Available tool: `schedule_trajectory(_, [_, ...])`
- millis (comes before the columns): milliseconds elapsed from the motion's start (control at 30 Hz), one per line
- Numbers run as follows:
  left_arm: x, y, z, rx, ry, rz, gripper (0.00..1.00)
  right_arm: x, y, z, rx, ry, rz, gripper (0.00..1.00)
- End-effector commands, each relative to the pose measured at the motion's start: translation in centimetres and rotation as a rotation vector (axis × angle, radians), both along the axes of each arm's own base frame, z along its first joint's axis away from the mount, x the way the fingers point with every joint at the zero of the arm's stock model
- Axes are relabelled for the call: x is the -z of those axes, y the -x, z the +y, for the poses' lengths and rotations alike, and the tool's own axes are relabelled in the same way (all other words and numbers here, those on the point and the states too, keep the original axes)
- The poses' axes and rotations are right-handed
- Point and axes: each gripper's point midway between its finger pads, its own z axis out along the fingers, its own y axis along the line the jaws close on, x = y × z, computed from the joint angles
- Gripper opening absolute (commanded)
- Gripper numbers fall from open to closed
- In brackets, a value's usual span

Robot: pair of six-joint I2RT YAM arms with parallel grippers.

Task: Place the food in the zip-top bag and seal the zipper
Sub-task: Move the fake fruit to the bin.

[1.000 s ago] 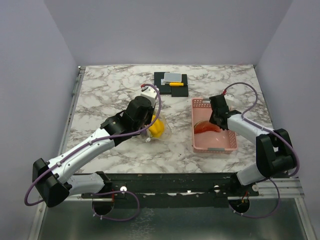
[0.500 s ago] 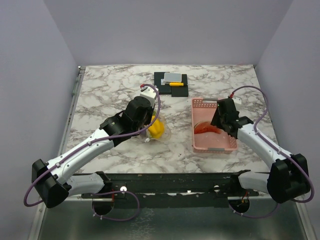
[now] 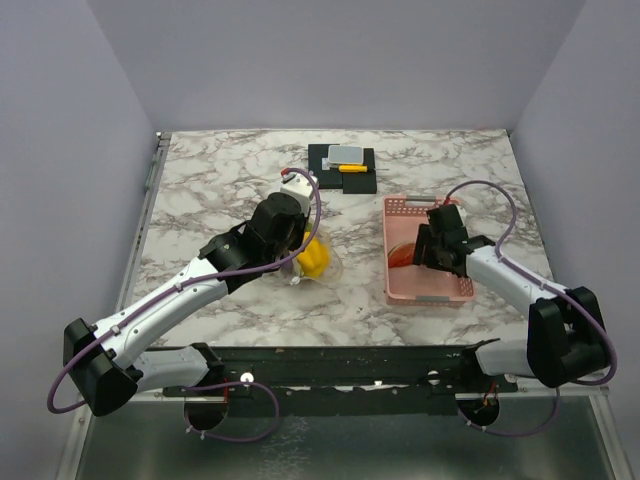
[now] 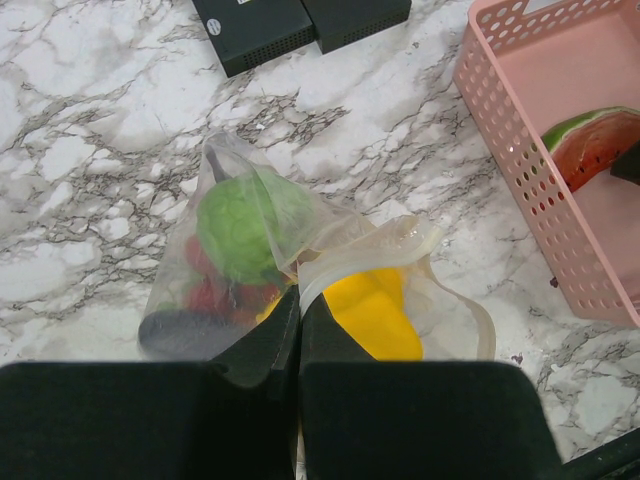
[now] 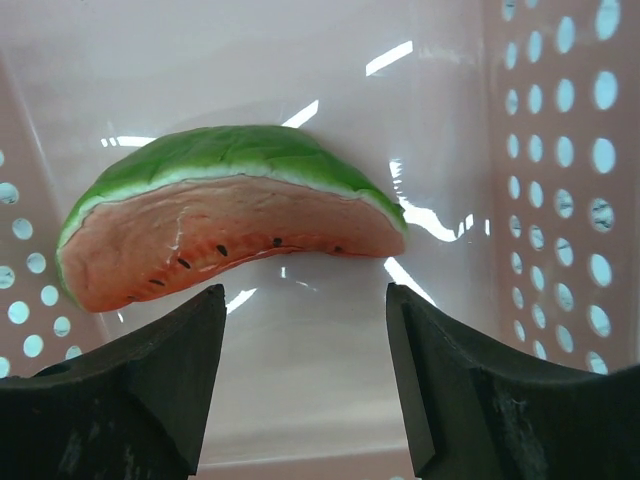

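We were in the loading step. Our left tool was pressed together on the rim of the bag, pinching the clear film and holding its mouth up. The bag lay near the middle of the table, and through it we could see a green piece, a red piece and a yellow piece, the yellow one nearest the mouth.

Our right tool hung spread inside the pink basket, which stood toward the table's right edge. Its jaws stood just short of the watermelon slice and touched nothing. The slice lay on the basket floor, rind away from the tool, and was the only food we could see outside the bag.

We judged the next move to be a descent over the slice and a close across its flat sides. The carry to the bag would need the left tool to keep the mouth wide, since the opening looked narrow. Sealing the zipper was not yet begun.
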Motion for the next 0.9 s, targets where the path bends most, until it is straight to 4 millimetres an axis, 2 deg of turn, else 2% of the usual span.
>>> schedule_trajectory(0, [-1.3, 0.3, -0.6, 0.026, 0.053, -0.025, 0.00, 0.6, 0.0, 1.0, -0.057, -0.036, 0.025, 0.69])
schedule_trajectory(200, [-1.2, 0.3, -0.7, 0.031, 0.053, -0.022, 0.00, 0.6, 0.7, 2.4, -0.076, -0.117, 0.042, 0.58])
schedule_trajectory(300, [-1.1, 0.3, -0.7, 0.028, 0.049, -0.021, 0.00, 0.7, 1.3, 3.3, -0.103, -0.171, 0.050, 0.48])
schedule_trajectory(567, [-1.0, 0.2, -0.5, 0.018, 0.042, -0.023, 0.00, 2.1, 1.7, 4.8, -0.098, -0.257, 0.074, 0.02])
schedule_trajectory(867, [-0.8, 0.1, -0.5, 0.012, 0.033, -0.021, 0.00, 2.6, 0.0, 7.4, -0.105, -0.355, 0.069, 0.01])
